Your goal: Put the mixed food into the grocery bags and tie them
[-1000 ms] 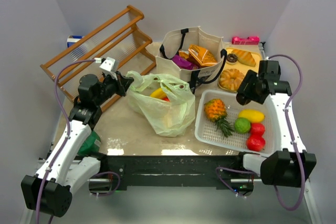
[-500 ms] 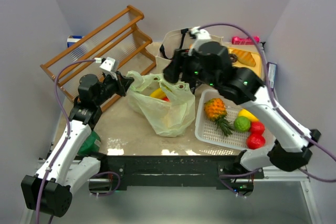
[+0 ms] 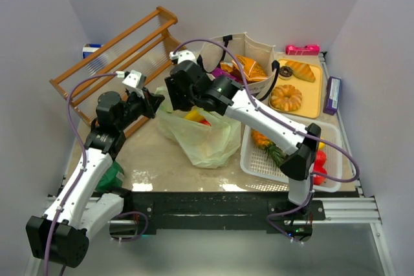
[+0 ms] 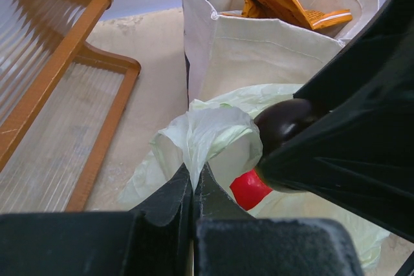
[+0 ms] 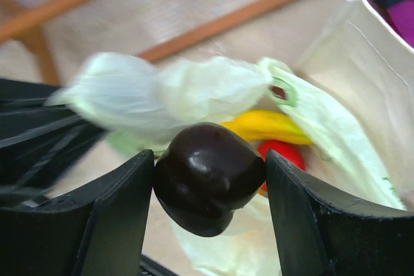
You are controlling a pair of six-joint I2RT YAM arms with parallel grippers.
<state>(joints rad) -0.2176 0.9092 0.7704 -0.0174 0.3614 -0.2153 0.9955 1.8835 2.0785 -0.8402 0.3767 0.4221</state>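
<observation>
My left gripper (image 3: 154, 103) (image 4: 194, 176) is shut on a bunched handle of the pale green plastic bag (image 3: 207, 137) (image 4: 213, 134). Just beside it, over the bag's mouth, my right gripper (image 3: 174, 95) (image 5: 210, 176) is shut on a glossy dark brown toy fruit (image 5: 208, 178) (image 4: 284, 121). A yellow banana (image 5: 265, 124) and a red fruit (image 5: 284, 153) (image 4: 249, 189) lie inside the bag. The beige canvas tote (image 3: 259, 48) (image 4: 259, 50) stands behind it. It holds an orange snack packet (image 3: 249, 67) (image 4: 284, 1) and a purple one (image 3: 225, 72).
A wooden rack (image 3: 123, 50) leans at the back left. A white mesh basket (image 3: 246, 159) with a pineapple (image 3: 264, 139) sits right of the bag, under my right arm. A yellow tray (image 3: 314, 92) holds donuts and bread. A dark green bundle (image 3: 111, 176) lies near my left arm's base.
My right arm has swung from the right side, across the tote, to the left over the green bag's mouth. The left arm and its grip on the handle have not moved.
</observation>
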